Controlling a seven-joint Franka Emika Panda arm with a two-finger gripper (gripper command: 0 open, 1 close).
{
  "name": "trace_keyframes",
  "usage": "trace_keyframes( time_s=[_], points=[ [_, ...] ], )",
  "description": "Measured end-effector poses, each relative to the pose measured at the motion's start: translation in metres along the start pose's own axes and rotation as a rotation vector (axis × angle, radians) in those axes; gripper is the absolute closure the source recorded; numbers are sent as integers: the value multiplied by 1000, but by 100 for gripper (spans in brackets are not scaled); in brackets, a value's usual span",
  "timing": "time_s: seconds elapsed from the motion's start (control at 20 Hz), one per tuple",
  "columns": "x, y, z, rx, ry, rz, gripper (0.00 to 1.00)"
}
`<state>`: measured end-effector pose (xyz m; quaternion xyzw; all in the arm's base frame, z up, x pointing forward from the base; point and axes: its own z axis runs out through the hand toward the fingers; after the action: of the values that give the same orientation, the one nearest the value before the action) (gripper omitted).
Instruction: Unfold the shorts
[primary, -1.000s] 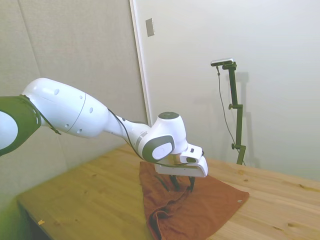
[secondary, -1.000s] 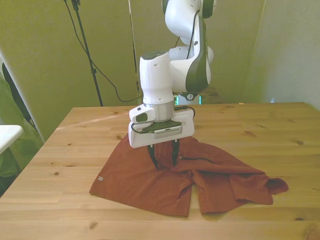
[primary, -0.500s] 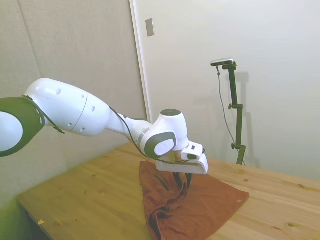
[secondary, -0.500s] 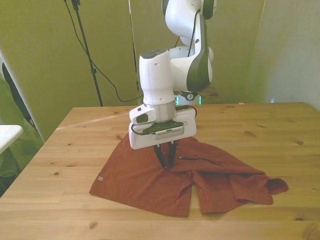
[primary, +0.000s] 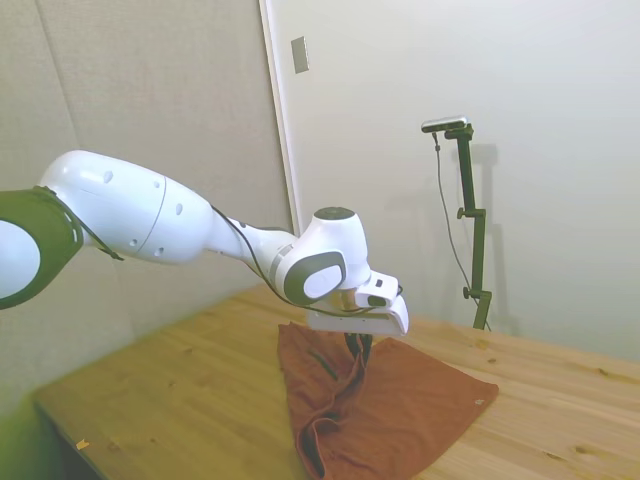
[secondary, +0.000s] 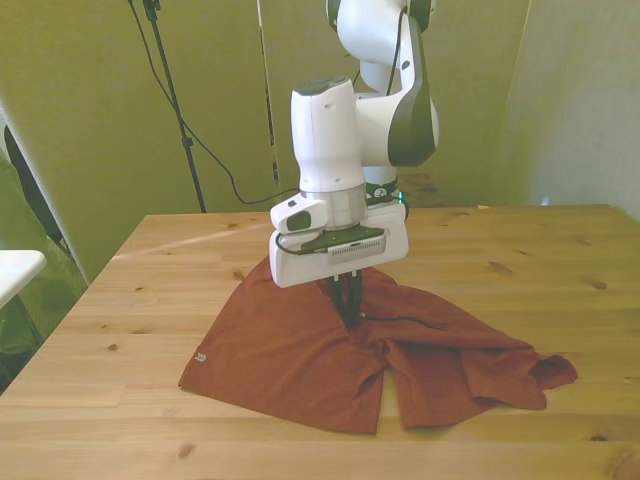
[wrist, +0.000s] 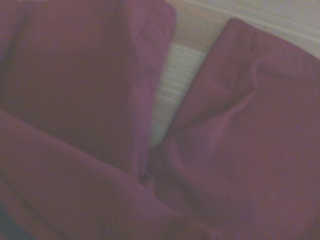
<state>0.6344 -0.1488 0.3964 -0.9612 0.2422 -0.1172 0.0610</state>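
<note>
The rust-orange soft fabric shorts (secondary: 330, 365) (primary: 385, 415) (wrist: 100, 125) lay spread on the wooden table (secondary: 520, 260), one leg rumpled toward the front view's right. The white arm's two-finger gripper (secondary: 346, 305) (primary: 359, 350) stood over the crotch, jaws clenched on a lifted pinch of cloth (wrist view blurred, a strip of wood showing between the legs). A small pale tag (secondary: 201, 356) sat at one hem.

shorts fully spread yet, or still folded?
Partly folded. The shorts lie flat on the front view's left; the other leg is bunched, its corner turned over.
</note>
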Motion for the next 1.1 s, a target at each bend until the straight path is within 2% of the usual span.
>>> trace_keyframes(
  time_s=[0.2,0.4,0.55,0.75,0.95,1.0,1.1],
  points=[
    [-43,-32,-36,28,20,-68,100],
    [-115,-70,-69,15,46,-150,100],
    [-175,-94,-82,0,47,-231,100],
    [-242,-119,-68,-56,17,-336,100],
    [-262,-129,-35,-136,-34,-370,100],
    [-263,-129,-28,-157,-49,-367,0],
    [-262,-131,-19,-190,-67,-356,0]
  ],
)
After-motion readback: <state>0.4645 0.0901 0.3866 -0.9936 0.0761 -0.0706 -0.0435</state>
